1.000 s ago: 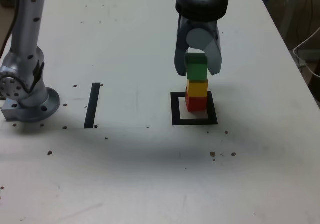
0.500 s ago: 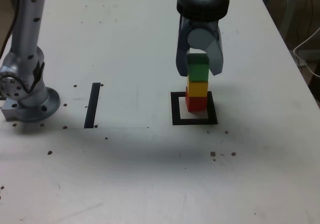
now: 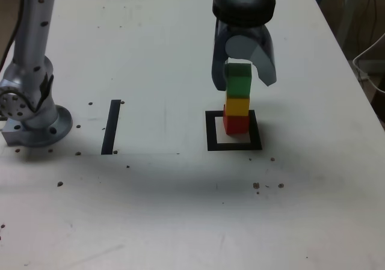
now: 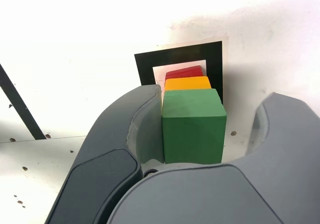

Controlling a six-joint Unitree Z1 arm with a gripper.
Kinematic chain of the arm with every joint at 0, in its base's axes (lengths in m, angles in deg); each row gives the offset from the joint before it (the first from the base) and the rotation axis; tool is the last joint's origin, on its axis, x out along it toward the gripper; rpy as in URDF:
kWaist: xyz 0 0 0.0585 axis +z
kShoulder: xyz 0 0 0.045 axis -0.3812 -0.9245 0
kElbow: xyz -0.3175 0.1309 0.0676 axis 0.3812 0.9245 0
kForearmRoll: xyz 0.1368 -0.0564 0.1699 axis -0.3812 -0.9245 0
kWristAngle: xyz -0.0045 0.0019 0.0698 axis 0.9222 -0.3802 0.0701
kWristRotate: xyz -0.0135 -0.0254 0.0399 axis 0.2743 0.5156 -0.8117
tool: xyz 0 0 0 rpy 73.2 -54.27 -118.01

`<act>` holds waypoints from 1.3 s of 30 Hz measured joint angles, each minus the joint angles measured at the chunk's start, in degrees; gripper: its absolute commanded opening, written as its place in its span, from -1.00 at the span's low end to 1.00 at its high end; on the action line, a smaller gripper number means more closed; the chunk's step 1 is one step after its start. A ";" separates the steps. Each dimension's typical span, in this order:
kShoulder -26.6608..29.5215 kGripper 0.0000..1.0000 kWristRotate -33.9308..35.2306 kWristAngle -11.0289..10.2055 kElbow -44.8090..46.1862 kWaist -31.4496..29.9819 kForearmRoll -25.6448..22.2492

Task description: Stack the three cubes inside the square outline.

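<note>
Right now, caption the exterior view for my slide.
Open gripper straddles green cube atop yellow and red in black square.

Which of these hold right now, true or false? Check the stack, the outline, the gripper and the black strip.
1. The green cube tops the stack. True.
2. The yellow cube is at the bottom. False: the red cube is; yellow sits in the middle.
3. The stack stands inside the square outline. True.
4. The gripper is clamped shut on green. False: one jaw stands clear of it.
5. The black strip touches the outline. False: they lie apart.
</note>
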 measured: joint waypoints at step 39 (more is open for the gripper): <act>15.10 0.99 0.01 1.78 11.33 -1.45 -5.33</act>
